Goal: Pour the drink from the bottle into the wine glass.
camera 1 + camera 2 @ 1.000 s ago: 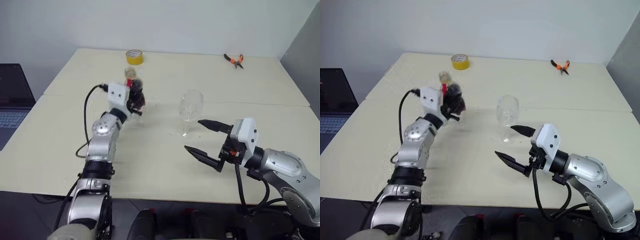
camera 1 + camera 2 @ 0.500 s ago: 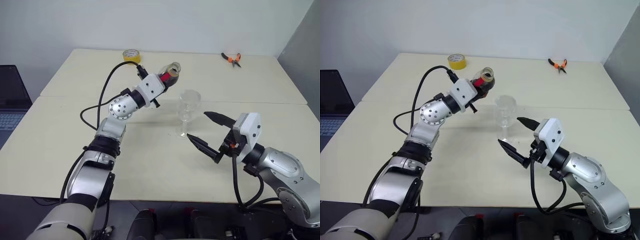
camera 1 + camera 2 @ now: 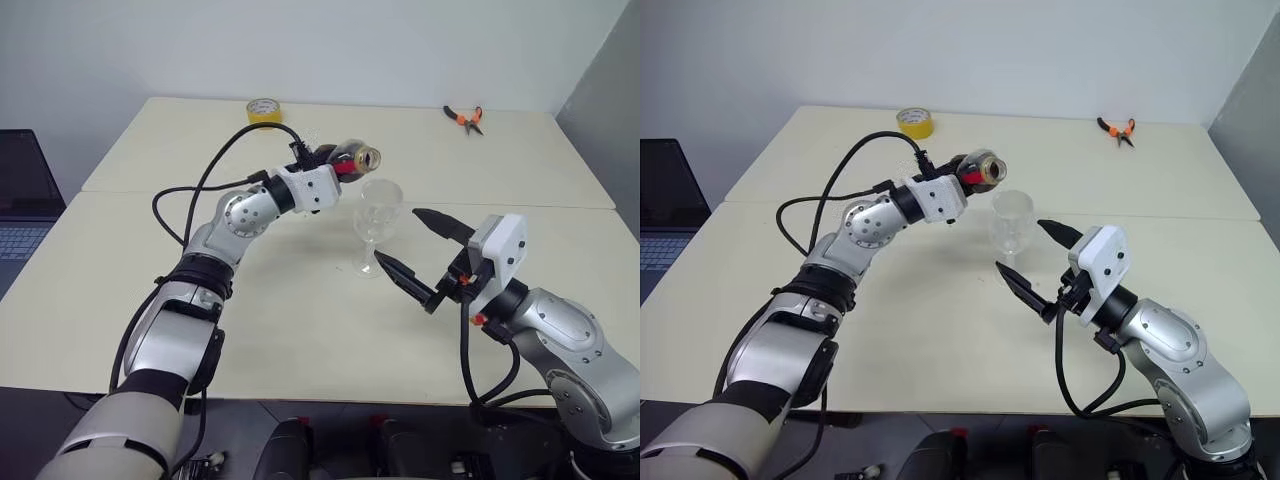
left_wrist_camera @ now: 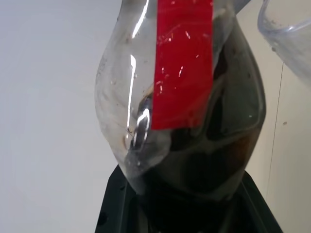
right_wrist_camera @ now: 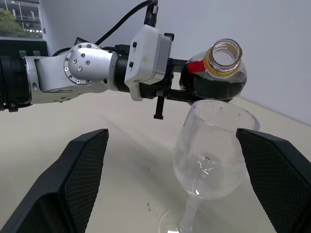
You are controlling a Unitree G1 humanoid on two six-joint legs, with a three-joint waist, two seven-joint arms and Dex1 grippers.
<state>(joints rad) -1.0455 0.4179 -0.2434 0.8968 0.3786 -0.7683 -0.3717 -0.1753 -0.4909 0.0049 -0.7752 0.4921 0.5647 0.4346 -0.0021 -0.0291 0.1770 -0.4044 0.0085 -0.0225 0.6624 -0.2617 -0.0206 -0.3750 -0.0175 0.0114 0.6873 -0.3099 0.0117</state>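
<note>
**A plain office or lab room set up as a robot test space**

Two cream tables [image 3: 300, 330] are standing pushed together against a bare pale wall [image 3: 350, 45], their seam running across the middle. A yellow tape roll [image 3: 264, 110] and orange-handled pliers [image 3: 466, 118] are lying near the far edge. A dark laptop [image 3: 22, 205] is sitting off to the left side. Loose black cables [image 3: 205, 180] are looping over the tabletop. Through a window [image 5: 22, 19] in the right wrist view, buildings and a tree are showing.
</note>
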